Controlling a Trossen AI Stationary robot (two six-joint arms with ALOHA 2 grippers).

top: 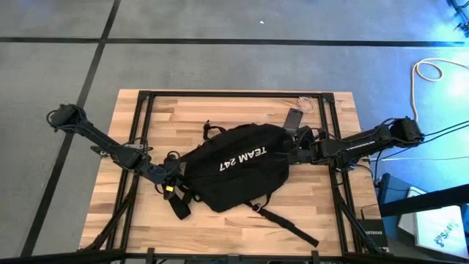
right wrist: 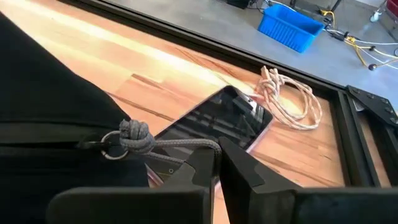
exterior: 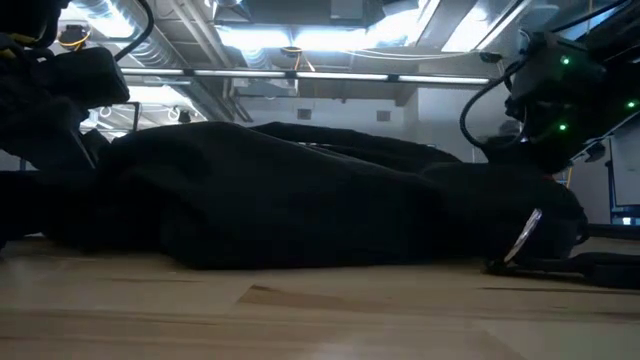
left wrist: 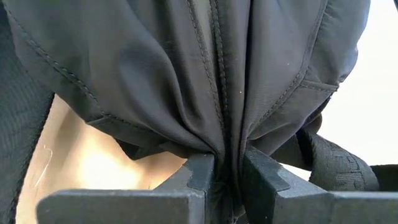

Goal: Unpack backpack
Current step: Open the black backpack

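The backpack (top: 238, 167) lies flat on the middle of the table (top: 146, 117), its zipper seemingly not yet opened. The left gripper (left wrist: 227, 177) pinches a fold of its fabric between its fingers, and the right gripper (right wrist: 217, 163) has its fingers pressed together on the grey zipper cord (right wrist: 168, 145). A phone (right wrist: 227, 121) and a coiled cable (right wrist: 289, 96) lie just beyond the right fingers, so most of the unpacking seems left.

Two dark jointed arms (top: 110, 147), black cables.

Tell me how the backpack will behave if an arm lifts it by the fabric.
The backpack is probably floppy: its cloth bunches into folds where the left gripper pinches it. It lies slumped low on the table, so it would likely sag rather than hold shape. Loose straps may drag.
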